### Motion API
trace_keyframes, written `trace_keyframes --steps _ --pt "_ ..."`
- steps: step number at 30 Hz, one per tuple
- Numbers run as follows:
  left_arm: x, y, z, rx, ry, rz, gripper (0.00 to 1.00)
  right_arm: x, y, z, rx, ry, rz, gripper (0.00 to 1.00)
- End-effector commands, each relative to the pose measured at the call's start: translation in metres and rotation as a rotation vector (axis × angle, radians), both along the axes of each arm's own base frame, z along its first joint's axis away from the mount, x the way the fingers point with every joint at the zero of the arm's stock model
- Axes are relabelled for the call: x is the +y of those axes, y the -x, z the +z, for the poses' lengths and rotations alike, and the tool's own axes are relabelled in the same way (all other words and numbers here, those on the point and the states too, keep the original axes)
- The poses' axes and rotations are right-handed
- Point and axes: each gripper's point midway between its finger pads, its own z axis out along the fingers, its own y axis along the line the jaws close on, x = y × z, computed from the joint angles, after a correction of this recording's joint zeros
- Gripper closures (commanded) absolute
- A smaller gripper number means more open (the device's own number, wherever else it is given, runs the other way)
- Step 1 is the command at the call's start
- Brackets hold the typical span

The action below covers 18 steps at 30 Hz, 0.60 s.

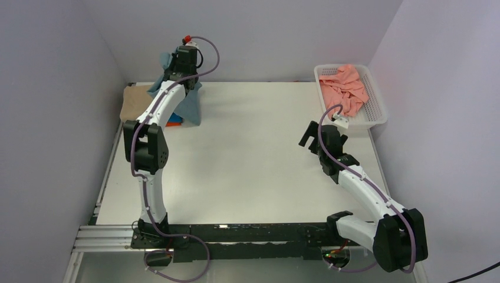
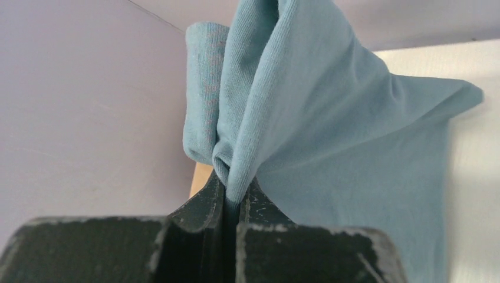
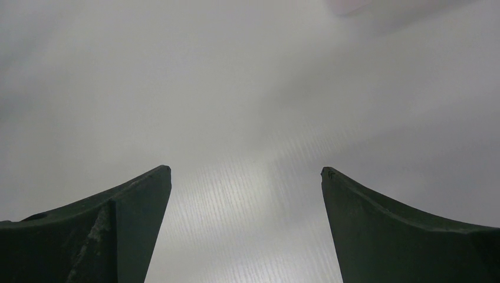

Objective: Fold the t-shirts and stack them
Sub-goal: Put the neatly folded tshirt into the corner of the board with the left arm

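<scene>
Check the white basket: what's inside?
Crumpled salmon pink t-shirt, heaped toward the far-left part of the white basket. Whether it's one shirt or several, and anything beneath, is covered.

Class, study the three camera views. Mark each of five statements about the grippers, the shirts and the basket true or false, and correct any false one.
1. The pink t-shirt lies in the white basket. True.
2. The right gripper holds the pink t-shirt. False: it is open and empty above the table.
3. The left gripper is shut on the teal t-shirt. True.
4. The teal t-shirt lies flat on the table. False: it hangs bunched from the left gripper.
5. The white basket stands at the table's far left corner. False: it stands at the far right.
</scene>
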Motion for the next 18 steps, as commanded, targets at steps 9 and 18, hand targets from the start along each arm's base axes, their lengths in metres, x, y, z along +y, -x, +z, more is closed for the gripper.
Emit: trace_keyframes --steps 9,18 --pt "-0.003 0.008 0.1 -0.147 0.071 -0.095 1.0 -0.009 -0.006 0.012 -0.029 0.025 -0.042 0.0" --pt "-0.014 0.017 0.143 -0.214 0.138 -0.163 1.0 -0.011 -0.005 0.013 -0.031 0.028 -0.052 0.0"
